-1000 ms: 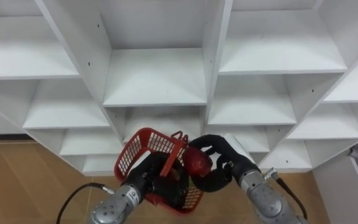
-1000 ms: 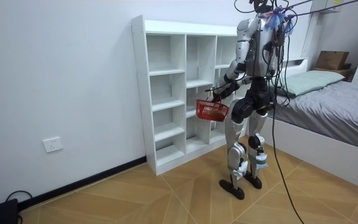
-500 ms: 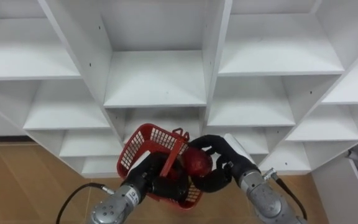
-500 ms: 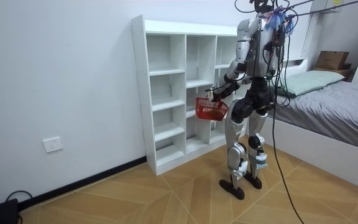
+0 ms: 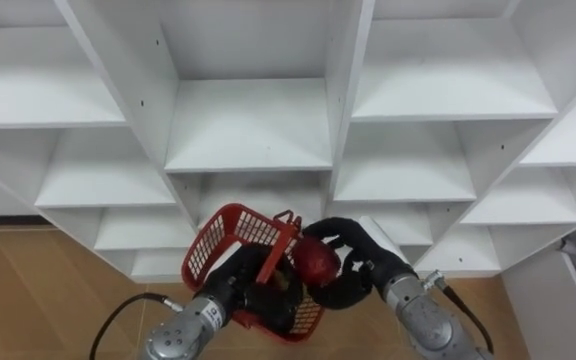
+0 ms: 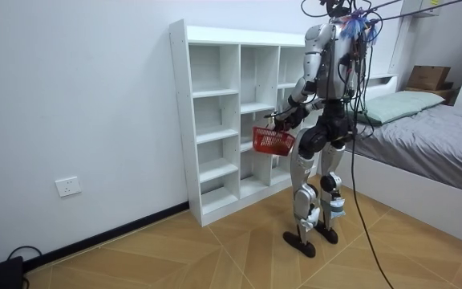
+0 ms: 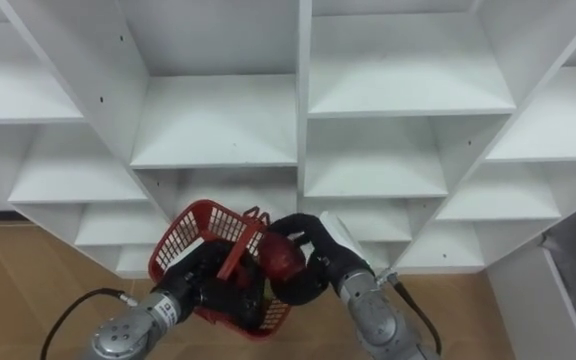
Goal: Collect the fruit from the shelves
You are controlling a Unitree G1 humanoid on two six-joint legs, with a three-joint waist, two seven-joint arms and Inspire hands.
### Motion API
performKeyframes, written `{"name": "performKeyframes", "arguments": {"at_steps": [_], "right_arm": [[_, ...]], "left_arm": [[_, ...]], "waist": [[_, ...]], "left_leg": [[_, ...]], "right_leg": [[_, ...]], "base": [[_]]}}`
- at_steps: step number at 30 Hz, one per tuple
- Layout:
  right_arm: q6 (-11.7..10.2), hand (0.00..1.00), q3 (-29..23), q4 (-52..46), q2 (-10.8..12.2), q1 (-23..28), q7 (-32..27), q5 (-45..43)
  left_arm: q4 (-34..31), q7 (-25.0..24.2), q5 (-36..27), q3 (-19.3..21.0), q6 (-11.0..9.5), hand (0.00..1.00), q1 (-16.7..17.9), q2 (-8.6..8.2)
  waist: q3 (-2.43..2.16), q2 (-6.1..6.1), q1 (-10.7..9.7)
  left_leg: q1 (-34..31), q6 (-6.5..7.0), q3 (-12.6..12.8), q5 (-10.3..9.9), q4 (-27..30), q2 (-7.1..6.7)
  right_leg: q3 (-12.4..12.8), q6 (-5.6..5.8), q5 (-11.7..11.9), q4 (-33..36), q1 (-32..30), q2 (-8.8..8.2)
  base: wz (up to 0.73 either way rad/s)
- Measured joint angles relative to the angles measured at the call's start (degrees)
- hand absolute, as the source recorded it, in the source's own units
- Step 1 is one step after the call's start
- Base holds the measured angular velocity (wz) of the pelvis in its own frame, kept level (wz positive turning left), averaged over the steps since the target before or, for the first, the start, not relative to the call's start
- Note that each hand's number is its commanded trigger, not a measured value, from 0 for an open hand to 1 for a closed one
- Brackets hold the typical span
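1. My left hand (image 5: pixel 251 291) has its fingers clenched on the red basket (image 5: pixel 226 237). The mesh wall tilts up past the fingertips, and the mouth faces the other hand.
2. The red fruit (image 5: pixel 317 263) sits at the basket's rim, just beside my left fingers, wrapped by the right thumb and fingers.
3. My right hand (image 5: pixel 356 258) grasps that fruit from its far side. The white closet (image 5: pixel 248 125) shelves lie beyond the fingertips.
4. To do this step well, I judge the fruit should travel past the rim and sink low toward the basket floor before the right fingers loosen. Letting go at the rim risks a roll-out, so I would level the basket first.
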Motion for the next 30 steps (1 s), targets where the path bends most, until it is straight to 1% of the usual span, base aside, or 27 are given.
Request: {"name": "performKeyframes", "arguments": {"at_steps": [2, 4, 10, 20, 30], "right_arm": [[0.0, 0.00, 0.7, 0.0, 0.2, 0.0, 0.9, -0.9], [0.0, 0.00, 1.2, 0.0, 0.4, 0.0, 1.3, -1.1], [0.0, 0.00, 1.6, 0.0, 0.2, 0.0, 2.4, -1.3], [0.0, 0.00, 1.6, 0.0, 0.2, 0.0, 2.4, -1.4], [0.0, 0.00, 1.6, 0.0, 0.1, 0.0, 2.4, -1.7]], "left_arm": [[-0.4, 0.0, 0.0, 0.0, -0.6, 1.00, -0.1, -0.13], [-0.4, -0.2, 0.0, -0.1, -0.6, 1.00, 0.1, -0.27], [-0.4, -0.2, 0.0, -0.1, -0.6, 1.00, 0.2, -0.20], [-0.4, -0.1, 0.0, -0.1, -0.7, 1.00, 0.1, -0.31], [-0.4, -0.2, 0.0, -0.1, -0.7, 1.00, 0.2, -0.33]], "waist": [[-0.01, 0.02, 0.0], [0.00, 0.03, 0.0], [0.03, 0.12, 0.1], [0.16, 0.34, 0.1], [0.16, 0.33, 0.1]], "left_leg": [[0.0, 0.00, 0.0, 0.0, 0.0, 0.00], [0.1, 0.00, 0.0, 0.0, 0.0, 0.01], [0.1, -0.01, 0.0, 0.0, -0.1, 0.01], [0.0, -0.09, 0.0, -0.1, -0.2, 0.04], [0.1, -0.09, 0.0, -0.1, -0.2, 0.04]], "right_leg": [[0.0, 0.00, 0.0, 0.0, 0.1, 0.03], [0.0, 0.00, 0.0, 0.0, 0.1, 0.03], [0.0, 0.00, 0.0, -0.1, 0.1, 0.04], [0.0, 0.00, 0.0, -0.1, 0.0, 0.08], [0.1, 0.00, 0.0, -0.1, 0.0, 0.08]], "base": [[0.00], [0.00], [0.00], [0.00], [0.00]]}}
